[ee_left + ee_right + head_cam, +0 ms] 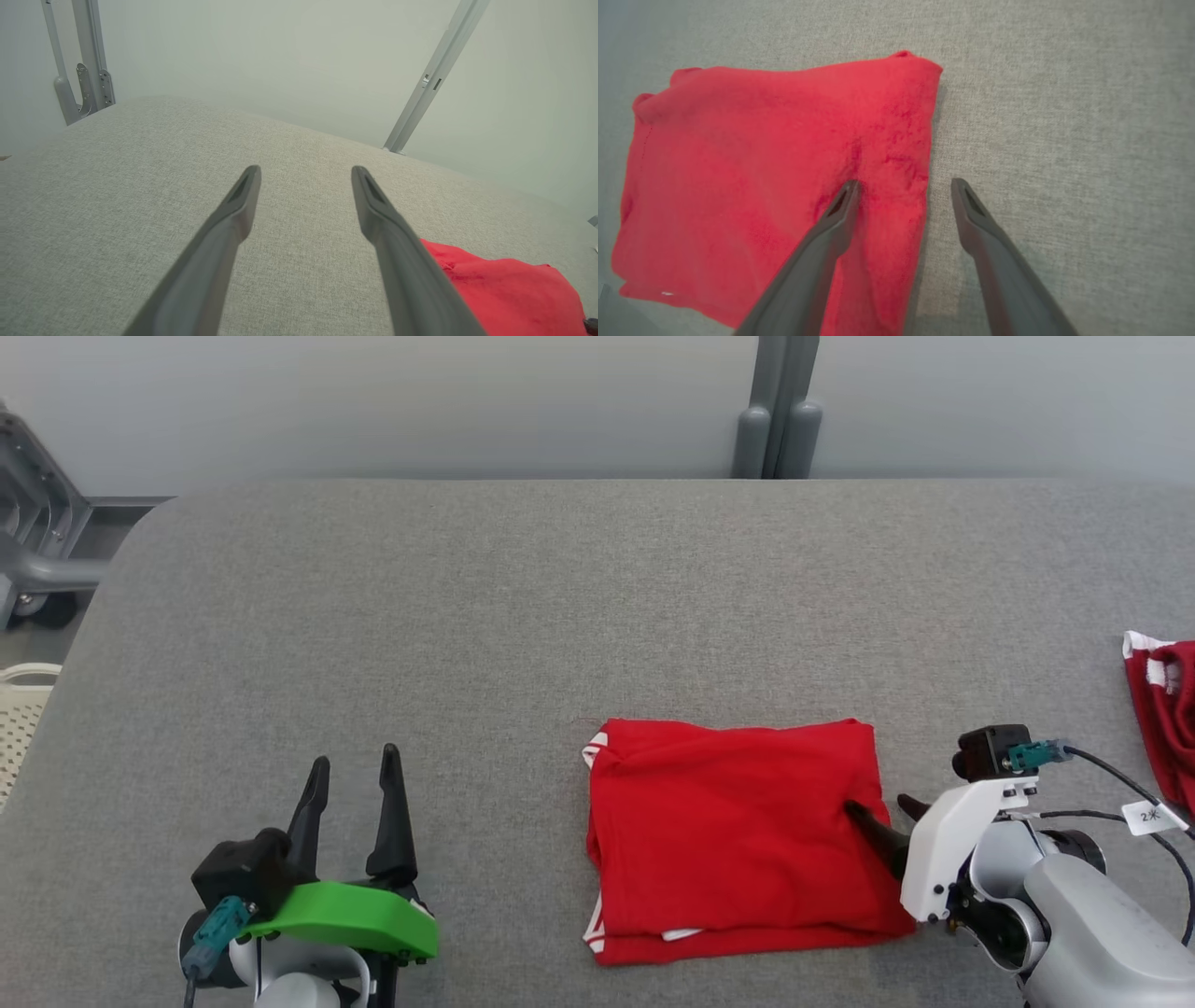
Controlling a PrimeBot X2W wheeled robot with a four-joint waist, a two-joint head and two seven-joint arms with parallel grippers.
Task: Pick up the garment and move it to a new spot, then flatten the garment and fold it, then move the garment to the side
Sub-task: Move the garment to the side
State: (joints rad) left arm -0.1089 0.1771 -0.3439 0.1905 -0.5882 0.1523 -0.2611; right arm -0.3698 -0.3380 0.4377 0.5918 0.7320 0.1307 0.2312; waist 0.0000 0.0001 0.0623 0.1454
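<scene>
Folded red garment (pixel 738 840) on the grey padded table (pixel 467 616), near the front edge and right of centre. It is a compact rectangle of several layers, with white trim showing at its left corners.

Right gripper (pixel 878 805) is spread and straddles the garment's right edge: 1 fingertip touches the cloth, the other stands over bare table just beside it, and nothing is pinched. Left gripper (pixel 355 758) is spread and empty at near left, well apart from the cloth.

Judged handling: light, soft, limp. The layers would likely slip apart or unfold if lifted by 1 ply, so the hold should close on the whole stacked right edge.

Open table lies to the left and far side. A second red cloth (pixel 1167 709) occupies the right edge, and the near edge is close.
</scene>
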